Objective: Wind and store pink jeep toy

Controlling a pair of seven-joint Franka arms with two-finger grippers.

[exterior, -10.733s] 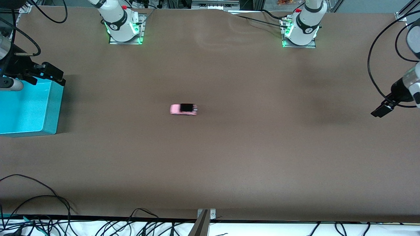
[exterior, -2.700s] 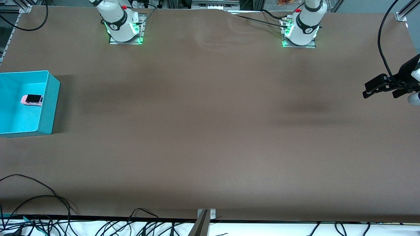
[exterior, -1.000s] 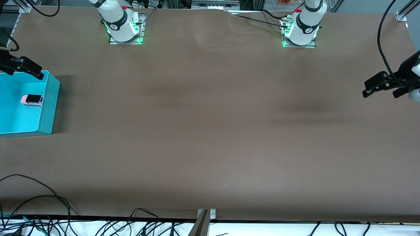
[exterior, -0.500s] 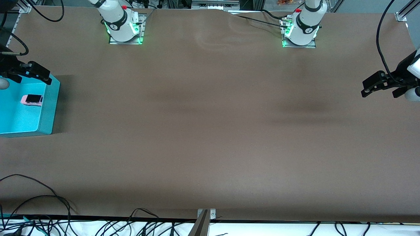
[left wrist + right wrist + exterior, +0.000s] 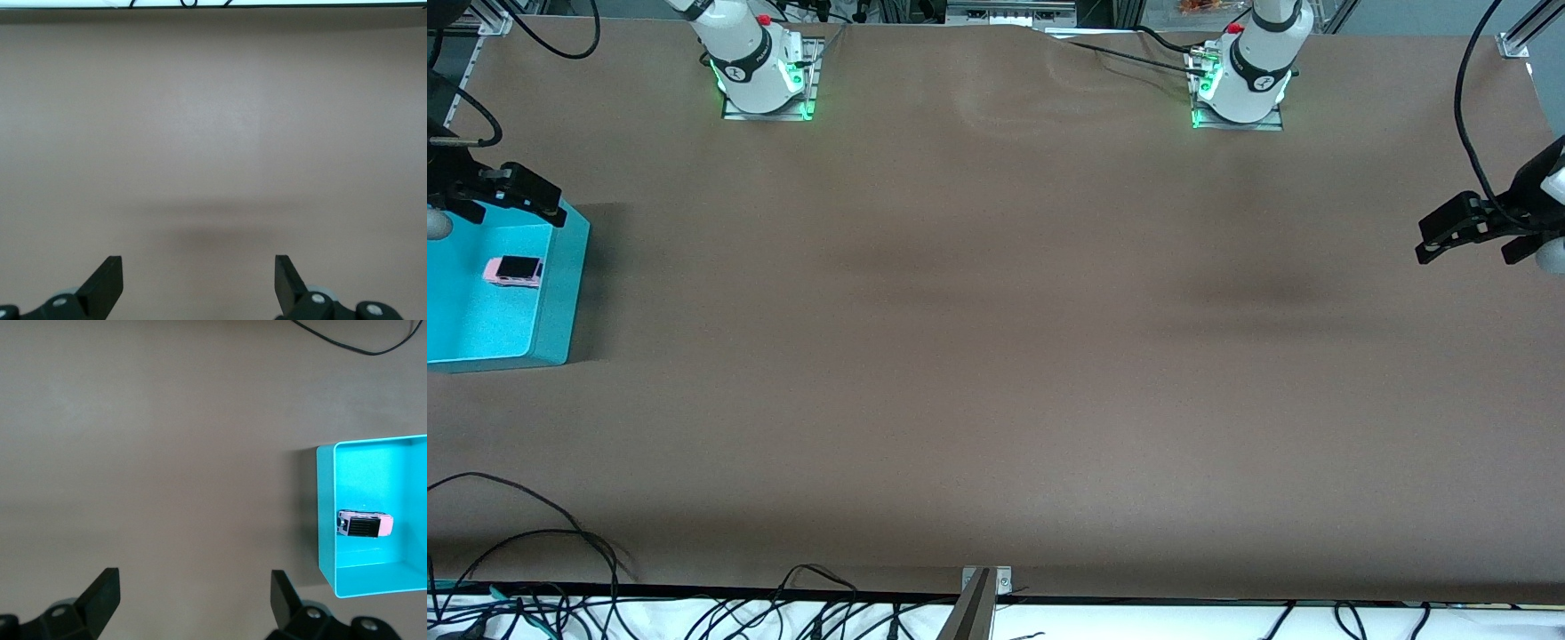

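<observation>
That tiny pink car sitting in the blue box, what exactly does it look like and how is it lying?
The pink jeep toy is a tiny, boxy, light-pink car with a black rectangular roof and dark wheels, seemingly plastic. It sits upright on its wheels on the floor of the open turquoise box at the right arm's end of the table, close to one wall. Nothing else touches it; no gripper holds it.

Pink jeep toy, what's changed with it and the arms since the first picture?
The pink jeep toy went from mid-table into the teal bin at the right arm's end. The right gripper, open, hangs over the bin's edge. The left gripper stayed open over its own end.
</observation>
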